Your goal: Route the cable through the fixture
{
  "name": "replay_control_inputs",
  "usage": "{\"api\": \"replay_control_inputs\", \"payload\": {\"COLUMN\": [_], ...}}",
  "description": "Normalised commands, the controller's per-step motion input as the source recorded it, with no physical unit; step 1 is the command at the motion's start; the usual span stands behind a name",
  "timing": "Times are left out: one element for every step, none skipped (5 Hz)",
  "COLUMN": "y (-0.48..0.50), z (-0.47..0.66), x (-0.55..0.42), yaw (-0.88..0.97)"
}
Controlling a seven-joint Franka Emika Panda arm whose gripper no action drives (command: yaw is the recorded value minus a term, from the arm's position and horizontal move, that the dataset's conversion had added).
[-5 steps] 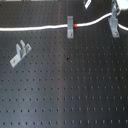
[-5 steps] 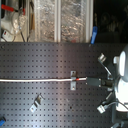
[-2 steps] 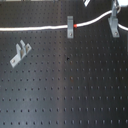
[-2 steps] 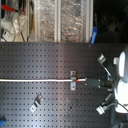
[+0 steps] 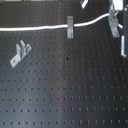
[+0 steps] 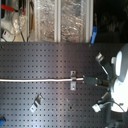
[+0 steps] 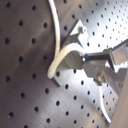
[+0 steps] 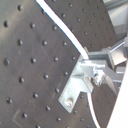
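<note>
The white cable (image 5: pixel 35 28) runs across the black pegboard from the first exterior view's left edge to a small grey fixture (image 5: pixel 70 26), passes it, and rises to my gripper (image 5: pixel 114 22) at the upper right. In the second exterior view the cable (image 6: pixel 35 80) lies straight up to the fixture (image 6: pixel 74 81), where a reddish mark shows, with the gripper (image 6: pixel 91 80) just beyond it. In the first wrist view the cable (image 7: pixel 56 35) bends in a loop and enters the shut fingers (image 7: pixel 85 56) beside the fixture (image 7: pixel 80 31).
A second grey bracket (image 5: pixel 19 53) stands on the pegboard (image 5: pixel 70 90) to the first exterior view's left. The second exterior view shows more brackets (image 6: pixel 36 104) (image 6: pixel 100 57) and the white arm (image 6: pixel 120 75) on the right, with shelves behind the board.
</note>
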Motion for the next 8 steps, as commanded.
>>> {"api": "replay_control_inputs", "payload": {"y": [0.005,0.002,-0.005,0.000,0.000,-0.002,0.001,0.021], "z": [0.00,0.00,-0.40,-0.01,-0.01,-0.91,0.00,0.51], "x": [-0.071,-0.017,-0.003,0.000,0.000,0.000,-0.011,-0.241], "yaw": [0.00,0.00,0.13,0.00,0.00,0.02,0.00,0.00]}}
